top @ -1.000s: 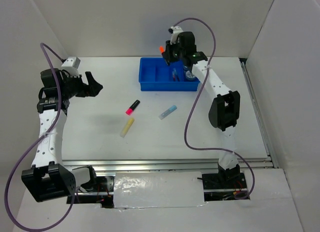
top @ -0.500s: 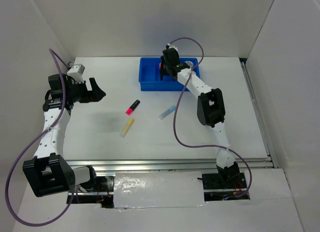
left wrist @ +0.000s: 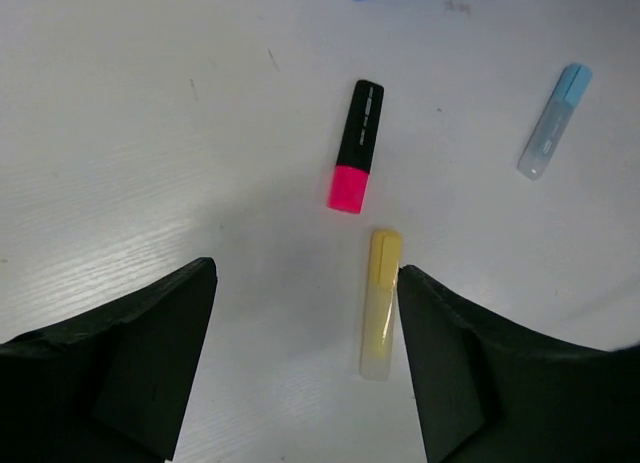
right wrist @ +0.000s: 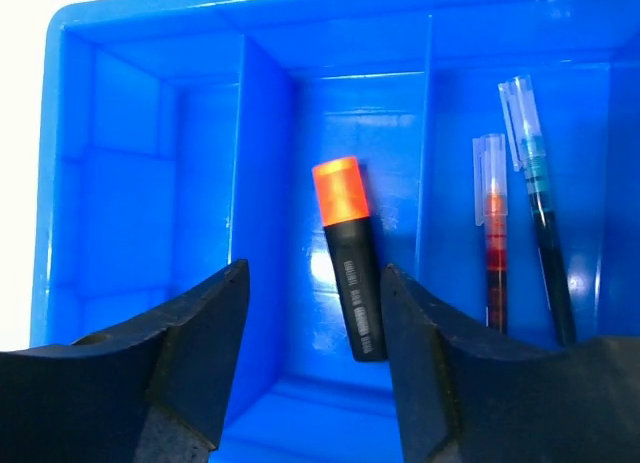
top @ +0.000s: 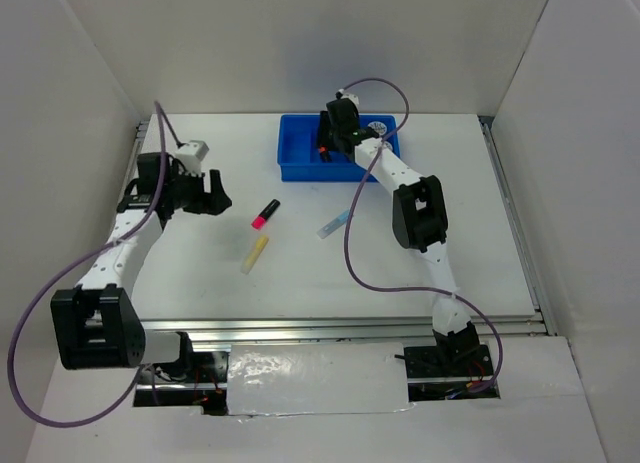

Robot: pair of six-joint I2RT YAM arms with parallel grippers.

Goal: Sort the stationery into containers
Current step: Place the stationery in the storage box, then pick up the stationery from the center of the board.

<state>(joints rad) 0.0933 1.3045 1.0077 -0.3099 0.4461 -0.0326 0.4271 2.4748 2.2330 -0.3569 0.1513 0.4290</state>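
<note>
The blue tray (top: 300,155) stands at the back of the table, and my right gripper (top: 335,135) hovers over it. In the right wrist view its jaws (right wrist: 315,278) stand open above the tray's middle compartment (right wrist: 265,183). There an orange highlighter (right wrist: 350,273) lies loose on the floor. A red pen (right wrist: 492,245) and a blue pen (right wrist: 538,218) lie one compartment to the right. My left gripper (top: 205,193) is open and empty (left wrist: 305,283) over the table. Just ahead of it lie a pink highlighter (left wrist: 355,146) (top: 265,214), a pale yellow one (left wrist: 380,303) (top: 254,254) and a light blue one (left wrist: 555,121) (top: 335,223).
White walls close in the table on the left, back and right. The right arm's cable (top: 352,245) loops over the table near the light blue highlighter. A metal rail (top: 330,328) runs along the near edge.
My right gripper has come down into the tray and opened, leaving the orange highlighter in the middle compartment. The left arm has swung right towards the loose highlighters, its jaws a little narrower.
</note>
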